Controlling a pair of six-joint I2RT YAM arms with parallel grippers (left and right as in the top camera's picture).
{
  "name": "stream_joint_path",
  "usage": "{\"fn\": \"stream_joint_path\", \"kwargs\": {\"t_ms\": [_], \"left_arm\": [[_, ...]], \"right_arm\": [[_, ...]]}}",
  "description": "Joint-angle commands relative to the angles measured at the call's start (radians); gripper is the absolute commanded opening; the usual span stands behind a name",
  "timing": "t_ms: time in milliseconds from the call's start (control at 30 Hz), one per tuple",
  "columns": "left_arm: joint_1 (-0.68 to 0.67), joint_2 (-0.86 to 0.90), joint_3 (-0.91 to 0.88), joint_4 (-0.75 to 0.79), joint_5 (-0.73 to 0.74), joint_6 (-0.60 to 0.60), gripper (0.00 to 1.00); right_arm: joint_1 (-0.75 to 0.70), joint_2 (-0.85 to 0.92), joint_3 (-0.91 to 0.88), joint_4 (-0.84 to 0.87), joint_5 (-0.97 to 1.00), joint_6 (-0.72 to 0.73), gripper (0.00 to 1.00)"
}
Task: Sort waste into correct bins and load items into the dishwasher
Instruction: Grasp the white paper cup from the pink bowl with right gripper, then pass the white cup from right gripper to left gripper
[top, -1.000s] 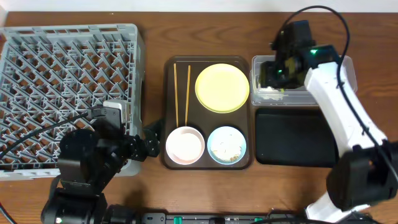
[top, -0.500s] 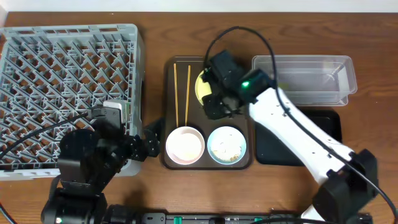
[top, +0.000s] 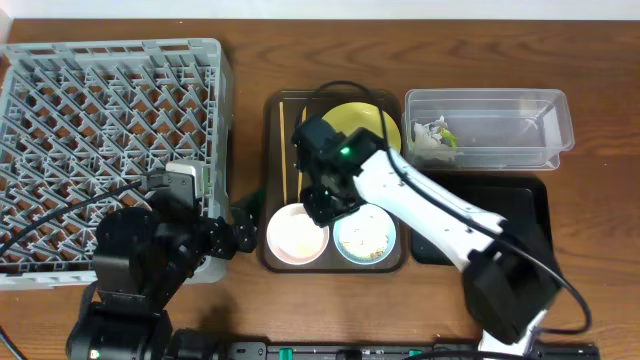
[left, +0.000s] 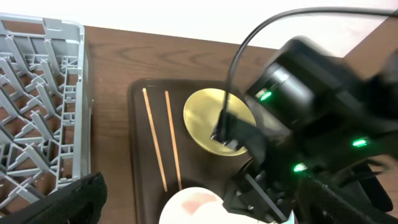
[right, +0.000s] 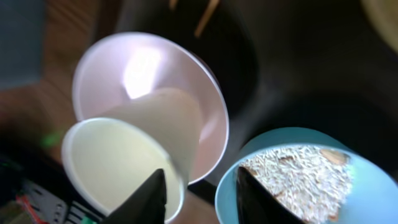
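- Right gripper (top: 322, 203) (right: 199, 198) hangs low over the near end of the brown serving tray (top: 272, 110), above the gap between the two bowls; its fingers (right: 152, 196) are spread apart with the rim of a white cup in the pinkish bowl between them
- White-pinkish bowl (top: 297, 233) (right: 155, 81) (left: 189, 205) sits at the tray's near left corner; the right wrist view of it is blurred
- Light blue bowl (top: 365, 235) (right: 298, 180) stands just to its right, with rice-like crumbs (top: 365, 237) (right: 292, 171) lying inside
- Yellow plate (top: 375, 125) (left: 208, 118) lies at the tray's far right, partly covered by the right arm
- Chopsticks (top: 283, 150) (left: 155, 149) lie side by side along the tray's left edge
- Clear tub (top: 500, 100) stands far right on the table (top: 250, 60); white tissue (top: 425, 140) and a green-yellow wrapper (top: 447, 135) rest at its left end
- Black tray (top: 520, 215) lies just near of the tub
- Grey dish rack (top: 110, 130) (left: 37, 112) fills the far left
- Left gripper (top: 243, 222) sits between the rack's near right corner and the brown tray; whether it is spread or pressed together, I cannot tell
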Motion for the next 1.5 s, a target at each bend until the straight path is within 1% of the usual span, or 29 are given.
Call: {"fn": "stream_joint_path", "kwargs": {"t_ms": [0,67,167,200,233,333,400,500,567,667,767,800,867,933,967,1033,1100,1167,1200,1233,1267,1300,1367,1467], "left_arm": [[0.003,-0.005,0.026,-0.001,0.019,-0.014,0.98],[0.003,-0.005,0.026,-0.001,0.02,-0.013,0.98],[0.003,-0.005,0.026,-0.006,0.021,-0.017,0.98],[0.003,-0.005,0.026,-0.017,0.02,-0.017,0.98],[0.003,-0.005,0.026,-0.021,0.021,-0.017,0.98],[0.003,-0.005,0.026,-0.07,0.02,-0.016,0.98],[0.003,-0.006,0.026,-0.113,0.019,-0.01,0.98],[0.004,-0.006,0.026,-0.144,0.006,-0.006,0.98],[0.004,-0.005,0.026,-0.14,0.002,-0.005,0.98],[0.004,-0.005,0.026,-0.11,0.037,-0.013,0.98],[0.004,0.003,0.026,-0.044,0.168,-0.048,0.98],[0.004,0.009,0.026,-0.012,0.225,-0.081,0.98],[0.009,0.023,0.026,0.087,0.388,-0.165,0.98],[0.029,0.048,0.026,0.225,0.561,-0.241,0.98],[0.051,0.069,0.026,0.306,0.64,-0.309,0.98],[0.094,0.109,0.026,0.412,0.76,-0.39,0.97],[0.153,0.172,0.026,0.525,0.917,-0.488,0.96],[0.203,0.238,0.026,0.615,1.063,-0.576,0.96],[0.223,0.271,0.026,0.649,1.129,-0.611,0.93],[0.237,0.303,0.026,0.669,1.186,-0.639,0.93],[0.247,0.332,0.026,0.677,1.236,-0.653,0.92],[0.249,0.356,0.025,0.653,1.235,-0.677,0.89],[0.249,0.389,0.023,0.602,1.235,-0.678,0.89],[0.249,0.411,0.02,0.603,1.235,-0.679,0.89]], "right_arm": [[0.018,0.037,-0.013,0.0,-0.03,-0.004,0.3],[0.017,0.038,-0.013,0.016,-0.06,-0.007,0.3],[0.021,0.038,-0.013,0.026,-0.106,-0.014,0.38],[0.021,0.038,-0.013,0.019,-0.106,-0.021,0.38],[0.021,0.038,-0.013,0.015,-0.105,-0.021,0.35],[0.014,0.038,-0.013,0.014,-0.096,-0.021,0.15],[-0.001,0.029,-0.008,0.01,-0.078,-0.021,0.07],[-0.049,-0.003,0.001,0.007,-0.084,-0.021,0.01],[-0.095,-0.045,0.004,0.01,-0.131,-0.03,0.01],[-0.157,-0.119,0.004,0.026,-0.258,-0.129,0.01],[-0.226,-0.207,0.004,0.027,-0.308,-0.167,0.01],[-0.248,-0.233,0.004,0.031,-0.325,-0.177,0.01],[-0.291,-0.286,0.004,0.05,-0.389,-0.204,0.01],[-0.333,-0.337,0.003,0.084,-0.492,-0.255,0.01],[-0.353,-0.365,0.004,0.104,-0.546,-0.275,0.01],[-0.375,-0.401,0.004,0.13,-0.599,-0.277,0.01],[-0.385,-0.426,0.003,0.154,-0.635,-0.277,0.01],[-0.387,-0.44,0.004,0.177,-0.672,-0.277,0.01],[-0.386,-0.444,0.003,0.189,-0.693,-0.277,0.01],[-0.386,-0.445,0.003,0.201,-0.718,-0.277,0.01],[-0.386,-0.445,0.003,0.217,-0.753,-0.281,0.01],[-0.386,-0.445,0.003,0.23,-0.793,-0.293,0.01],[-0.386,-0.444,0.003,0.252,-0.882,-0.33,0.01],[-0.387,-0.445,0.003,0.274,-0.971,-0.347,0.01]]}}
